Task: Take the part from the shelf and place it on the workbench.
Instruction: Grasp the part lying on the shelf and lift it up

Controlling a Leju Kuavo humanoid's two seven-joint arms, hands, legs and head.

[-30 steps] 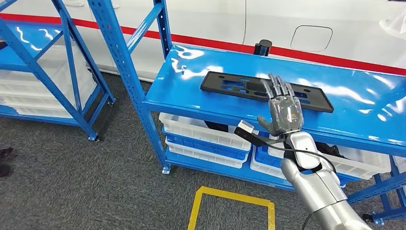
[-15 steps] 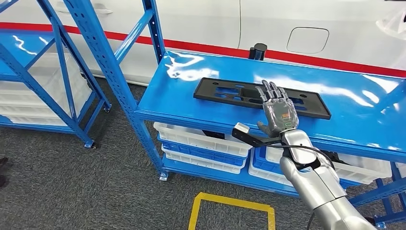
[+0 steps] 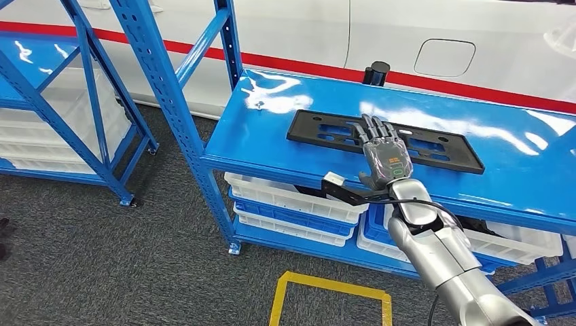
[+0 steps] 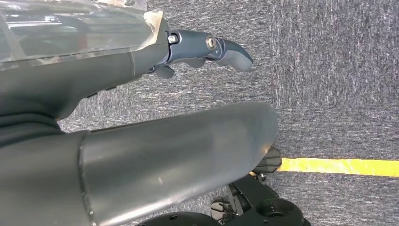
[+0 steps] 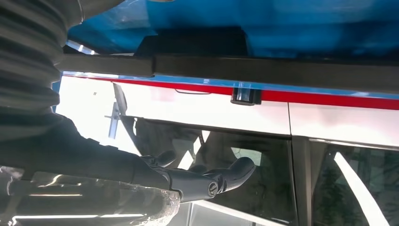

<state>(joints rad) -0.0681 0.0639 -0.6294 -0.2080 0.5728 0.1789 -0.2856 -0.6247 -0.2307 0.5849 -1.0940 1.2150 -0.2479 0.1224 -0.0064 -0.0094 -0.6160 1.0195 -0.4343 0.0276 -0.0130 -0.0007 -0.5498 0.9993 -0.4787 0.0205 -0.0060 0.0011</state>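
we reach right hand (image 3: 387, 159) over part (image 3: 319, 127), flat black panel lying on blue shelf (image 3: 272, 136) top. fingers (image 3: 372, 129) spread, extended above panel middle, nothing held. we judge: lower palm, curl under near edge, lift level. left hand (image 4: 207, 47) hangs beside floor line, holds nothing, fingers apart.

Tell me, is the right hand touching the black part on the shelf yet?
Cannot tell. In the head view the right hand overlaps the black part with fingers spread, but no view shows contact or a gap plainly.
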